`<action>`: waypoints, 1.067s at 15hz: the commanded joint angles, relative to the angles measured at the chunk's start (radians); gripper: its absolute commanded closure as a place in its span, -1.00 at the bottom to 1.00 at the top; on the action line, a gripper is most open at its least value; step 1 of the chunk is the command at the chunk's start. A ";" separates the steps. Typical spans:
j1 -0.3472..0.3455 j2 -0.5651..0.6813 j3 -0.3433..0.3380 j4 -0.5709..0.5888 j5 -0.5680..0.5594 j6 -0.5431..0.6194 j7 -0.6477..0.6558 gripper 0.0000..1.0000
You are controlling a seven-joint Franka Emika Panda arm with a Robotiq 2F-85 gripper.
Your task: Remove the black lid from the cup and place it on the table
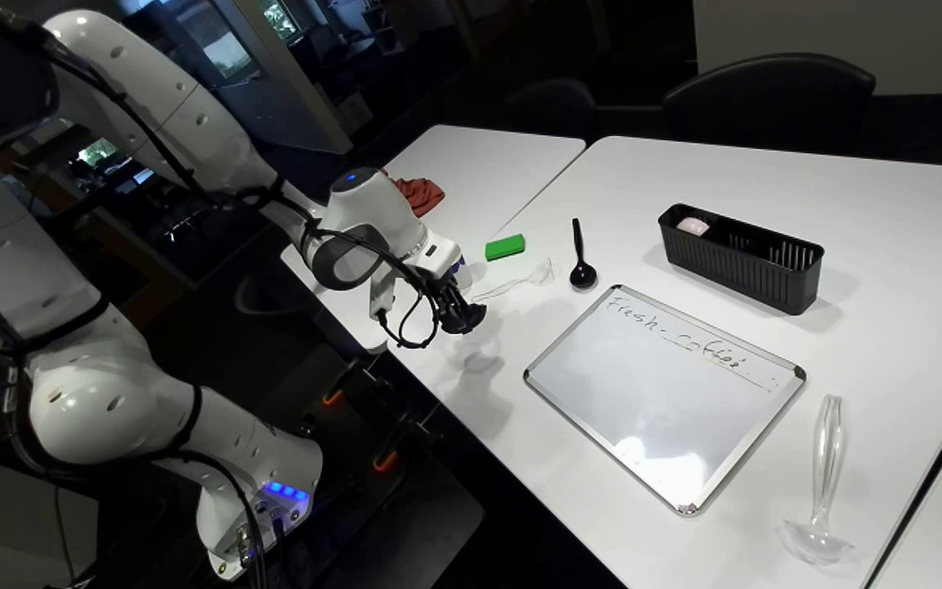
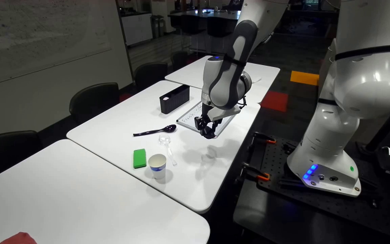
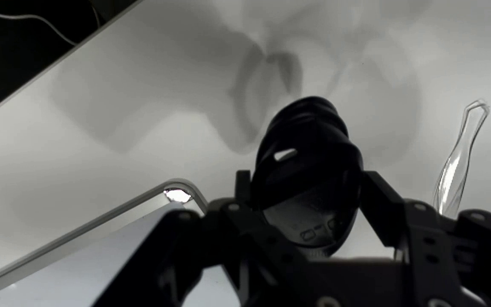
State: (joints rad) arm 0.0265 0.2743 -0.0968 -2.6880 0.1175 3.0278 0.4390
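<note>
The black lid (image 3: pixel 309 170) is held between the two fingers of my gripper (image 3: pixel 307 187) in the wrist view, its face tilted. In an exterior view the gripper (image 2: pixel 209 127) holds the lid (image 2: pixel 208 132) above the table, in front of the framed board. It also shows in an exterior view as my gripper (image 1: pixel 463 315) over the table's near edge side. The cup (image 2: pixel 157 166) is a small white cup with a blue band. It stands upright and open on the table (image 2: pixel 113 144), apart from the gripper. The cup (image 1: pixel 464 278) is partly hidden behind the gripper.
A framed white board (image 1: pixel 667 401) lies beside the gripper. A green block (image 2: pixel 139 158), a clear spoon (image 2: pixel 168 149) and a black spoon (image 2: pixel 157 130) lie near the cup. A black tray (image 1: pixel 741 266) stands farther back. A clear ladle (image 1: pixel 824 483) lies beyond the board.
</note>
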 commanded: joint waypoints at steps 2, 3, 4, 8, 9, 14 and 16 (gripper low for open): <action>-0.035 0.109 0.016 0.077 0.063 0.016 -0.069 -0.36; -0.047 0.133 0.020 0.094 0.067 0.019 -0.079 -0.38; -0.050 0.152 0.019 0.108 0.066 0.021 -0.082 -0.39; -0.055 0.239 0.013 0.176 0.060 0.030 -0.106 -0.38; -0.058 0.258 0.016 0.192 0.061 0.032 -0.109 -0.38; -0.052 0.348 0.024 0.260 0.054 0.043 -0.131 -0.35; -0.048 0.379 0.024 0.285 0.053 0.041 -0.139 -0.34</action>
State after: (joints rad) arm -0.0211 0.6034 -0.0840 -2.4421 0.1535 3.0406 0.3356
